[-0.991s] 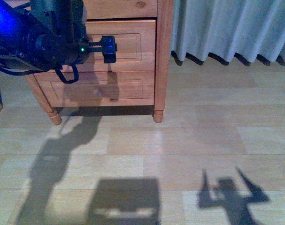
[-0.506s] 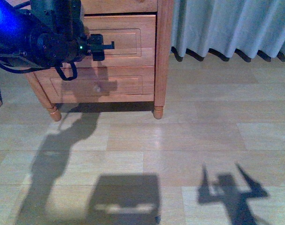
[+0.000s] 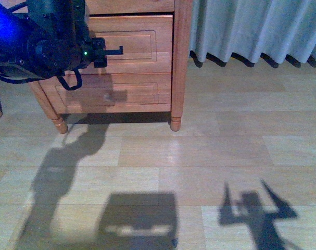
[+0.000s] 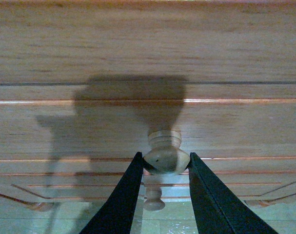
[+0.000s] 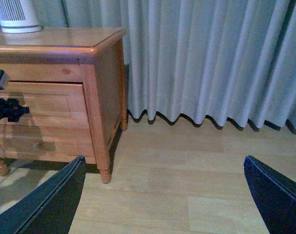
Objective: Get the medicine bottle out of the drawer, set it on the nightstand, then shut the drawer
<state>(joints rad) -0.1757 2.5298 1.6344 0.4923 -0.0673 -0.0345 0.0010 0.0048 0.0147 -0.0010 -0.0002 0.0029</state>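
Nightstand [image 5: 101, 97] drawer [image 4: 138, 122] front: knob [image 4: 165, 155] between left gripper [image 4: 165, 158] fingers [image 4: 123, 195].

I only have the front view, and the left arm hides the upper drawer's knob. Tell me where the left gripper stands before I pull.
Observer: In the left wrist view the left gripper straddles the knob of the drawer, one finger close against each side. I cannot confirm a firm clamp.
Operator: Report the right gripper.
Observer: The right gripper is wide open over bare floor, away from the nightstand.
Operator: Check the nightstand's top.
Observer: On the part the right wrist view shows, only a white ribbed device stands there.
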